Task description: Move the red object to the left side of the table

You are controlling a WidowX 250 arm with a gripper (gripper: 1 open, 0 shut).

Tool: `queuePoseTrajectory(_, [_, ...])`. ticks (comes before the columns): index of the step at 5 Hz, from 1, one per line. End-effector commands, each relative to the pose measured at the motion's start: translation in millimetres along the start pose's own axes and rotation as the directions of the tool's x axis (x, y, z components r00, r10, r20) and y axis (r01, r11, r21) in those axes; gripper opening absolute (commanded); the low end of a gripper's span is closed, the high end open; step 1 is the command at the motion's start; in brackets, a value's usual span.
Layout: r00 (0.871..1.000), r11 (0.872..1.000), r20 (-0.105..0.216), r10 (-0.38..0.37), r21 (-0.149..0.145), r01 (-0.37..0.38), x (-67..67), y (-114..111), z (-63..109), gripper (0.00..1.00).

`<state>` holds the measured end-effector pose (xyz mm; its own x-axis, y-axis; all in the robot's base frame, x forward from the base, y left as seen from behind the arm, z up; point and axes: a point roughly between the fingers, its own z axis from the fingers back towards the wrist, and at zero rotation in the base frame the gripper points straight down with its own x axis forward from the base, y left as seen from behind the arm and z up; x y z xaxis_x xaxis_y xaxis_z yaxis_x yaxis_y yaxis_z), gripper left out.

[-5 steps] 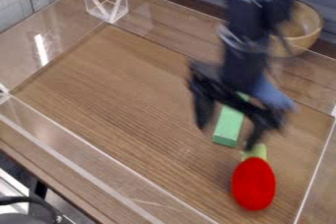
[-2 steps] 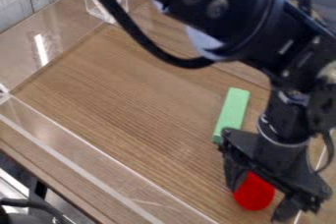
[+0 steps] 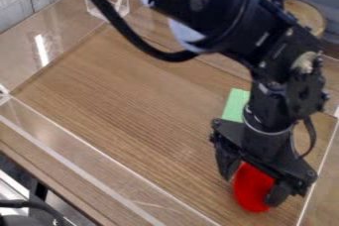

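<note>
The red object [image 3: 252,187] lies near the front right corner of the table [image 3: 119,91], its lower half showing below the gripper. My gripper [image 3: 261,182] points straight down over it and stands open, one black finger on each side of the red toy. The leafy top is hidden behind the gripper. Whether the fingers touch the toy I cannot tell.
A light green block [image 3: 236,104] lies just behind the gripper, mostly hidden by the arm. A wooden bowl [image 3: 310,16] sits at the back right. Clear acrylic walls [image 3: 59,161] border the table; the right wall [image 3: 322,170] runs close beside the gripper.
The gripper has moved from over the green block forward to the red object and dropped down around it, staying open.
</note>
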<state>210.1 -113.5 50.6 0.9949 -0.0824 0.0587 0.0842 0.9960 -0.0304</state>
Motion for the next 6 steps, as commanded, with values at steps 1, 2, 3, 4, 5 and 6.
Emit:
queuePoseTrajectory(1, [0.997, 1.000, 0.072, 0.015, -0.024, -0.013, 11.3, 2.6, 9.3, 1.00])
queuePoseTrajectory(2, [0.996, 0.999, 0.086, 0.027, -0.032, -0.025, 13.9, 5.3, 8.4, 1.00])
queuePoseTrajectory(3, [0.995, 0.999, 0.095, 0.038, -0.037, -0.035, 16.5, 7.7, 7.4, 1.00])
queuePoseTrajectory(4, [0.994, 0.998, 0.103, 0.048, -0.039, -0.044, 19.0, 9.9, 5.9, 1.00])
queuePoseTrajectory(5, [0.993, 0.998, 0.108, 0.057, -0.042, -0.053, 20.9, 11.5, 4.2, 1.00])
queuePoseTrajectory(6, [0.992, 0.997, 0.112, 0.066, -0.045, -0.061, 22.4, 13.2, 2.4, 1.00])
